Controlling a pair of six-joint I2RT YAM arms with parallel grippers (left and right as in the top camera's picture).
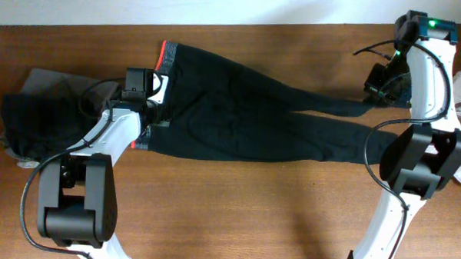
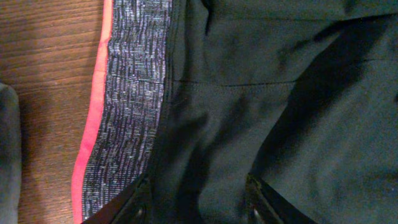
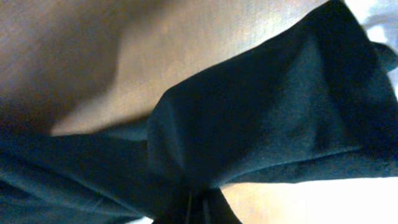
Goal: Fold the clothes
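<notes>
Judged leggings (image 1: 239,114) limp, light, slippery; best gripped at waistband (image 1: 165,58), hems (image 1: 362,107). Clamped one leg near its hem in right tool (image 1: 380,85); poised left tool (image 2: 199,208), half-spread, over waistband.

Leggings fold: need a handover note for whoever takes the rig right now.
Left gripper: open, jaws astride flat cloth just below the waistband; whether it touches is unclear.
Right gripper: shut on the leggings at an ankle end, far right.
Position: leggings stretched full length across the table, waistband to the left.
Done: laid out; no fold made yet.
Left to do: fold the leggings, then the dark and grey pile at the table's left end.
</notes>
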